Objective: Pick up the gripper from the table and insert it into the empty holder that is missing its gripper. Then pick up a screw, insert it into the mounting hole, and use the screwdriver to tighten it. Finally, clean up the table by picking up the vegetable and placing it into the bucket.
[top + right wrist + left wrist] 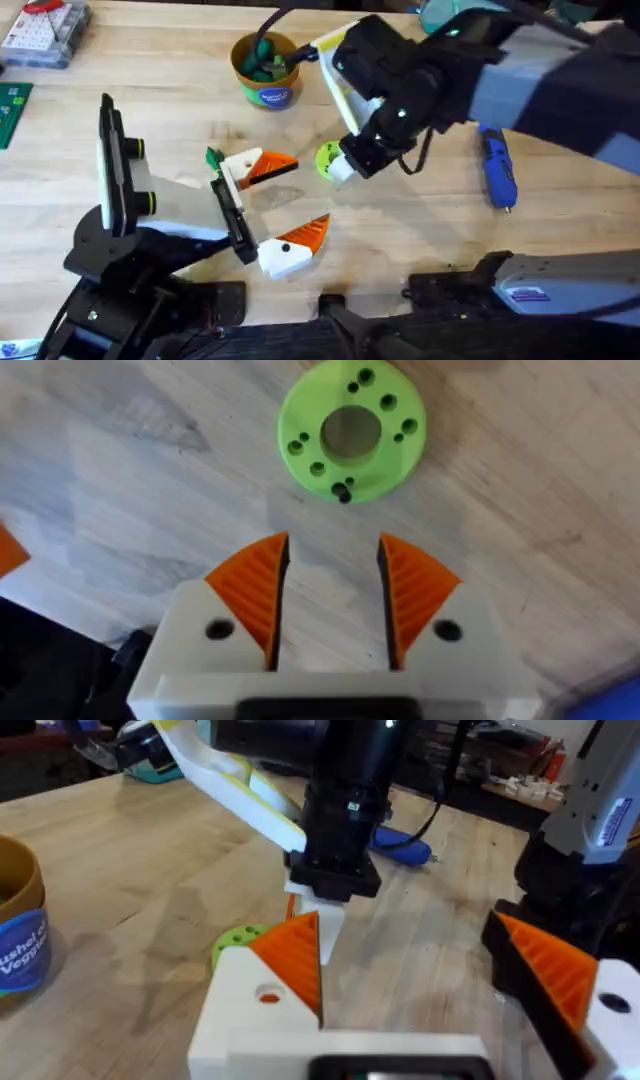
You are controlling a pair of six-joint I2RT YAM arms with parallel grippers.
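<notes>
Tabletop [420, 235]: my right gripper [330, 605] hangs low over it, jaws apart with nothing between them, the green disc [351, 430] lying flat just ahead of the tips, not touched. My left gripper [285, 210] is parked beside it, jaws wide apart and empty, one finger [290, 960] close to the right arm's wrist. Bucket [265, 70] stands well beyond both jaw sets, something green already inside, looks like the vegetable, but I'd say cleanup is not done. Screwdriver [497, 168] lies flat off to the right gripper's outer side, untouched. Can't see a screw or the holder, so insertion and tightening I can't confirm.
</notes>
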